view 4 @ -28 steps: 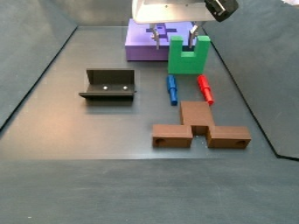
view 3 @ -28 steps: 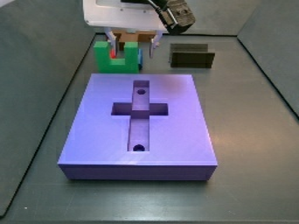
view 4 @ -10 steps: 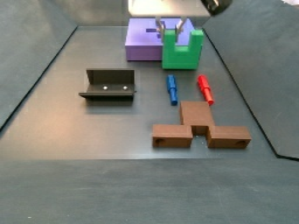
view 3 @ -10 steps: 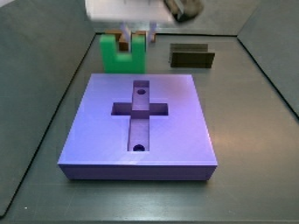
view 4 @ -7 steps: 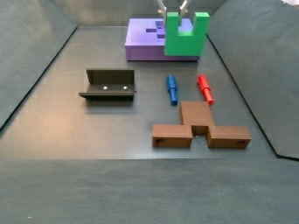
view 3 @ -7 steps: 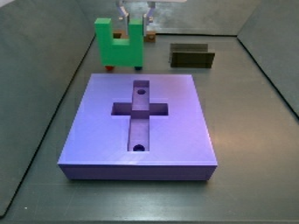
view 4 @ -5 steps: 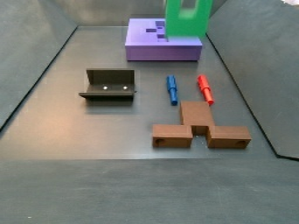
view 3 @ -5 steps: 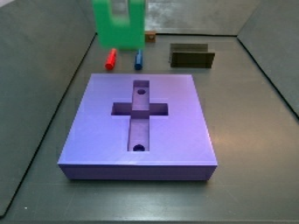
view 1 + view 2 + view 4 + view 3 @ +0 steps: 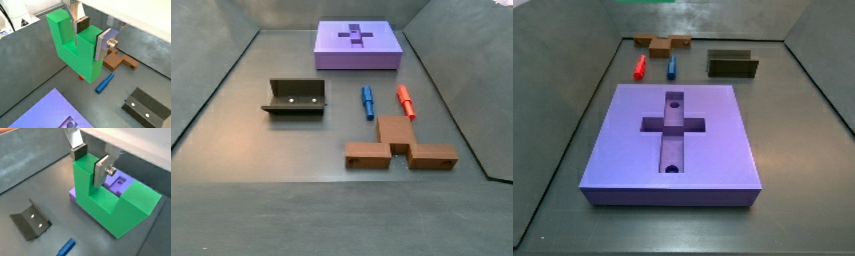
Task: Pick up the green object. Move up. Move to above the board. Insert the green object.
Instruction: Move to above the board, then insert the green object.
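Observation:
My gripper is shut on one upright prong of the bright green U-shaped object, with a silver finger on each side of the prong; it also shows in a wrist view. The green object hangs in the air, clear of the floor. The purple board with its cross recess and two round holes lies flat; it also shows in a side view. Parts of it show below in both wrist views. Gripper and green object are above the frame in both side views.
The dark fixture stands on the floor, also seen in a side view. A red peg and a blue peg lie side by side. A brown block lies beyond them, away from the board.
The gripper has risen with the green object in it, off the floor and out of the top of both side views. Pegs, brown block, fixture and board have not moved.

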Controlling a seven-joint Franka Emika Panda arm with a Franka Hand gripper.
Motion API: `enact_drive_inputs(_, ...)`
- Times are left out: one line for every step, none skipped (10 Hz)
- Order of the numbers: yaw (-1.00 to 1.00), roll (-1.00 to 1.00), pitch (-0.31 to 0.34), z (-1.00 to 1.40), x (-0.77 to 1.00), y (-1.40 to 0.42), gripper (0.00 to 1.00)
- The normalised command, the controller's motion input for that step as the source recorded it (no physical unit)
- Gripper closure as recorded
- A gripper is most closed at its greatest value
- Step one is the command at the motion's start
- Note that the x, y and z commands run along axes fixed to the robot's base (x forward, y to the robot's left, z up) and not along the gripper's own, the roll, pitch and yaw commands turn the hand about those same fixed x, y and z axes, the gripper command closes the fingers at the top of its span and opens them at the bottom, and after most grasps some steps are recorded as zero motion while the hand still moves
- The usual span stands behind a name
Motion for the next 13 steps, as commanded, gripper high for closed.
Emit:
enact_drive_inputs(-0.02,0.08,0.181,0.38,0.24,-1.40,1.00)
enact_drive_inputs(0.00,0.15,0.217,0.37,0.29,-1.40,1.00)
enact_drive_inputs(0.01,0.09,0.223,0.25,0.29,-0.97,1.00)
enact_drive_inputs(0.01,0.08,0.195,0.18,0.22,-0.66,1.00)
enact_drive_inputs(0.01,0.09,0.144,0.12,0.14,-0.41,1.00)
enact_drive_inputs(0.01,0.07,0.102,0.08,0.09,-0.24,1.00)
enact_drive_inputs(0.00,-0.07,-0.044,-0.25,0.00,-0.08,1.00)
enact_drive_inputs(0.01,0.00,-0.011,-0.03,-0.05,-0.17,1.00)
enact_drive_inputs(0.00,0.00,0.000,-0.12,0.08,-0.15,1.00)
enact_drive_inputs(0.00,0.05,-0.067,-0.64,0.38,-0.42,1.00)
enact_drive_inputs(0.00,-0.04,-0.197,-0.89,0.45,-0.40,1.00)
enact_drive_inputs(0.02,-0.07,-0.287,-0.70,0.38,-0.36,1.00)
enact_drive_inputs(0.00,-0.08,-0.350,-0.57,0.15,-0.26,1.00)
